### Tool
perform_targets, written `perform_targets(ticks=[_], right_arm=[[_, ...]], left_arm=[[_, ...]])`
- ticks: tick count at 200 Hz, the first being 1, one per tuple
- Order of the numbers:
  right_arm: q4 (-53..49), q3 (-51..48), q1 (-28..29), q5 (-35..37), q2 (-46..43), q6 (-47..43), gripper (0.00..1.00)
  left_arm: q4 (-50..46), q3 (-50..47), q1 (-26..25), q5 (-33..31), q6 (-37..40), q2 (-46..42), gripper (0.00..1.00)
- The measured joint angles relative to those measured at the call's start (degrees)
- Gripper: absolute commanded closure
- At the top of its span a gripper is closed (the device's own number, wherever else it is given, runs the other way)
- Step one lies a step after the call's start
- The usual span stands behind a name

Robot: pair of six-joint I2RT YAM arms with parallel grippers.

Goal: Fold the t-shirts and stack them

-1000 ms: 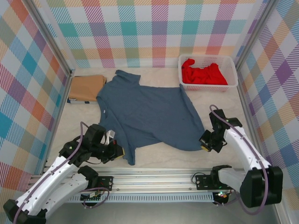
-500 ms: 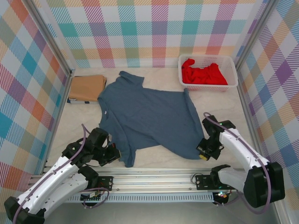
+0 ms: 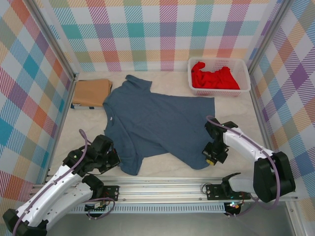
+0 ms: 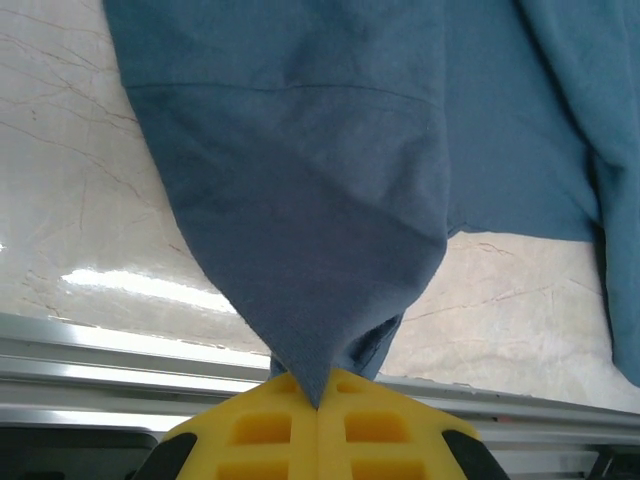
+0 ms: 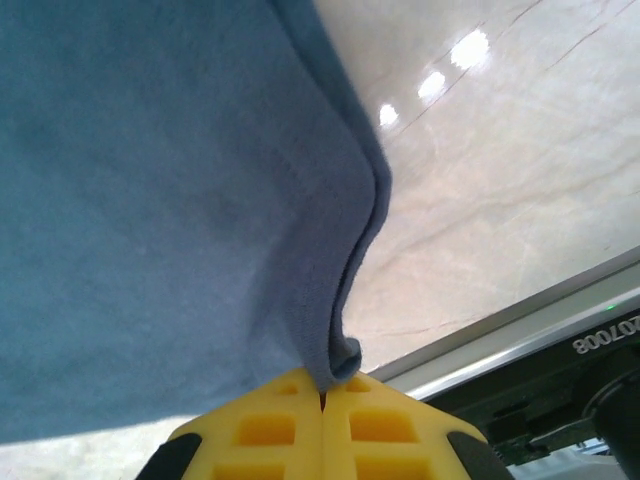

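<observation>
Presently the left gripper (image 4: 318, 400) is clamping its yellow pads (image 4: 265, 425) together on a pointed corner of the blue shirt (image 4: 300, 180), the cloth running straight into the seam between them. In the overhead view this gripper (image 3: 114, 161) is sitting at the near left corner of the garment, low over the table (image 3: 236, 110). The right gripper (image 5: 322, 395) is likewise pinching shut on a folded edge of the same shirt (image 5: 150, 200), which is bunching into a ridge just above the pads. From above, that gripper (image 3: 210, 157) is gripping the near right corner of the garment. Between the two arms the blue shirt (image 3: 157, 123) is lying spread across the middle of the pale marbled table, its collar pointing to the far left and its near hem slightly rumpled. A metal rail (image 3: 162, 189) is running along the near edge, just beyond both grasp points. At the far left, the tan shirt (image 3: 91, 92) is lying folded flat, touching or nearly touching the blue sleeve. At the far right, the red shirt (image 3: 214, 77) is sitting crumpled inside the white basket (image 3: 244, 66), apart from the blue one.
</observation>
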Motion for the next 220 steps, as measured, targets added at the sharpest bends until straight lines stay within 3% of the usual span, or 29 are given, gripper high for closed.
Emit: perform_targets(ticks=[47, 92, 126, 147, 165, 187, 209, 220], right_arm=[[0.1, 0.4, -3.1, 3.8, 1.1, 0.0, 1.00], [2.5, -0.9, -3.2, 2.0, 1.9, 0.5, 1.00], [3.3, -0.8, -3.2, 1.0, 2.9, 0.9, 0.65], [2.1, 0.8, -3.2, 1.6, 1.9, 1.4, 0.56], [0.2, 3.7, -3.2, 2.6, -0.8, 1.5, 0.54], [-1.2, 8.2, -3.2, 3.8, -4.1, 1.4, 0.55], [0.7, 11.1, -3.2, 3.5, -4.6, -0.8, 0.65], [3.8, 11.4, -3.2, 2.0, -3.9, -2.2, 0.74]], left_arm=[[1.7, 0.0, 0.0, -0.2, 0.0, 4.0, 1.00], [1.7, 0.0, 0.0, -1.4, 0.0, 5.4, 1.00], [3.7, 0.0, 0.0, -2.5, -0.6, 7.8, 1.00], [4.3, 0.5, 0.0, -3.6, -1.7, 11.6, 0.64], [3.4, 2.6, 0.2, -5.0, -3.2, 15.1, 0.57], [2.6, 9.4, 3.0, -5.7, -2.8, 18.5, 0.60], [5.0, 19.5, 9.2, -4.2, -1.2, 27.3, 0.74], [7.0, 25.5, 11.5, -3.4, 0.0, 33.8, 0.79]])
